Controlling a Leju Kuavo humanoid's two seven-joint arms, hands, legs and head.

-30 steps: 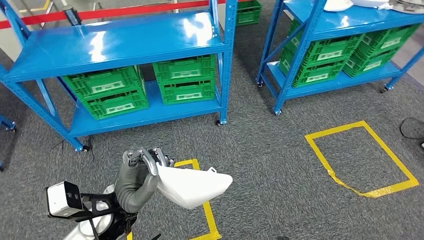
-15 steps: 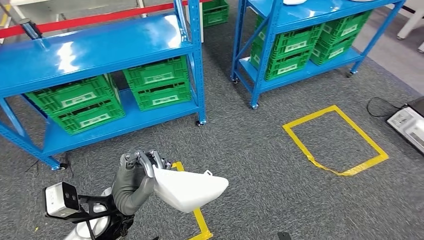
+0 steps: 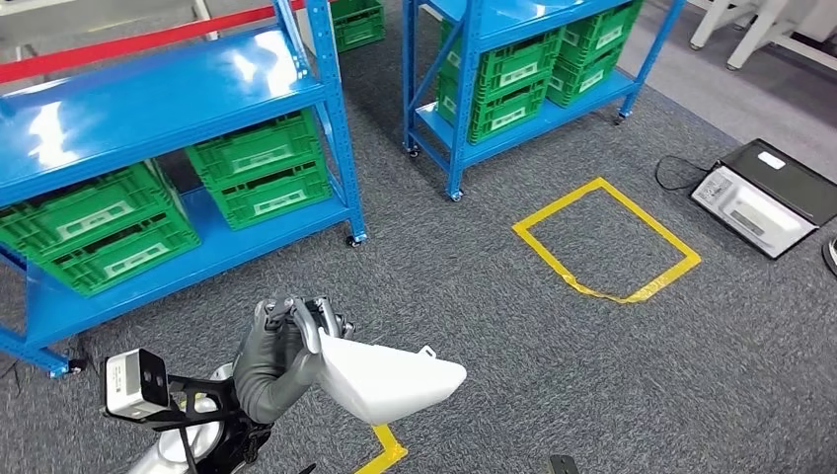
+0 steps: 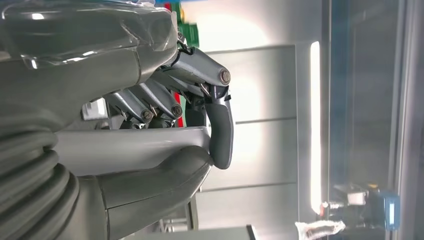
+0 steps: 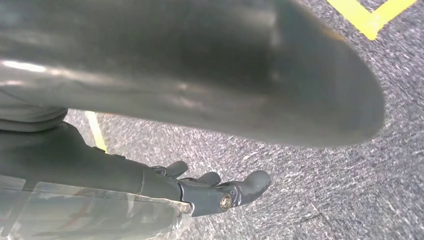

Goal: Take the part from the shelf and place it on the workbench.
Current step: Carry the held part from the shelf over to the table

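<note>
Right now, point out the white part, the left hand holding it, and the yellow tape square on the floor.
white part [image 3: 390, 380], head view, middle of its shell.
left hand [image 3: 274, 354], head view, back of the hand.
yellow tape square [image 3: 553, 255], head view, near tape edge.

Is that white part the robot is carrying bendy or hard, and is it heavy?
Probably hard: the white part juts sideways from the left hand without drooping. Likely light for its size, since one hand carries it by its edge. Its smooth, glossy surface might be slippery.
</note>
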